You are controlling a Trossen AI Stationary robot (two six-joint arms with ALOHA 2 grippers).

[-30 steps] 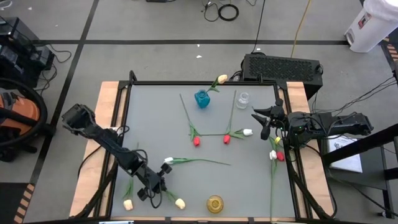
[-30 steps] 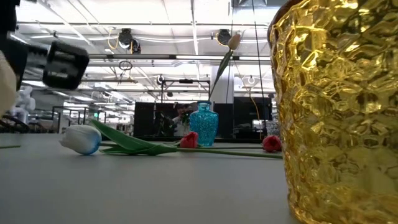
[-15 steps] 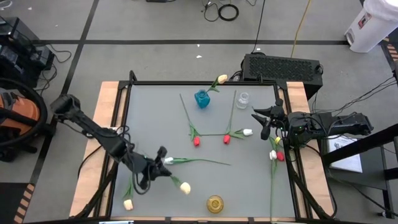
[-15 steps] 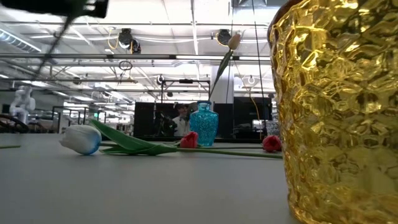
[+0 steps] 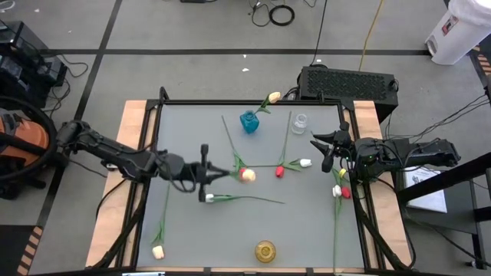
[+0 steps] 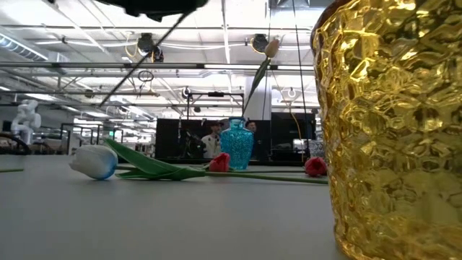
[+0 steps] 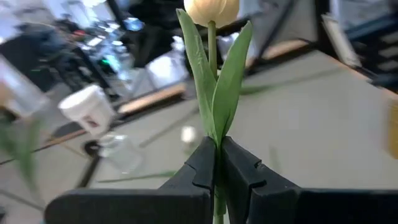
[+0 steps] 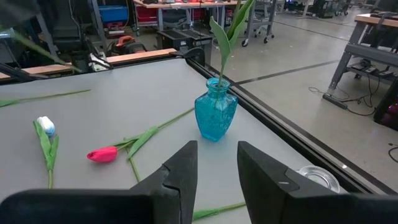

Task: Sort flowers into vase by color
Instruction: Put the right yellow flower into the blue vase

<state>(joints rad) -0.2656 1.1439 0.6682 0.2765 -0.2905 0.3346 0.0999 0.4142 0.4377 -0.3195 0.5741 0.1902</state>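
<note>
My left gripper [image 5: 210, 172] hangs above the table's middle, shut on a cream-yellow tulip [image 5: 247, 175] whose bud [image 7: 211, 9] stands out beyond the fingertips. My right gripper [image 5: 325, 153] waits open at the table's right edge. A blue vase [image 5: 248, 121] near the far edge has one cream-yellow tulip [image 5: 272, 97] stuck in it by the stem. A clear vase [image 5: 299, 123] stands to its right, a gold vase [image 5: 265, 250] at the near edge. Red [image 5: 279, 170], white [image 5: 209, 198] and cream [image 5: 158, 251] tulips lie flat on the table. My left gripper pinches the tulip's stem [image 7: 216, 144] between its two fingers, right at the base of the two leaves. The fingers point roughly level toward the table's right and run along the stem. The flower is lifted clear, bud leading; its long stem end [image 6: 141, 59] slants down behind the gripper.
Another white tulip [image 5: 305, 162] lies by the red one, and a white and red pair [image 5: 341, 191] sits at the right edge under the right arm. In the low view the gold vase [image 6: 390, 130] fills the right side. People show far behind the blue vase [image 6: 237, 143].
My left gripper, shut on the cream-yellow tulip, has risen from the near edge and swung toward the far edge and the table's middle. The tulip, which lay on the table, is lifted clear and carried over the red tulips. The right arm has kept still.
</note>
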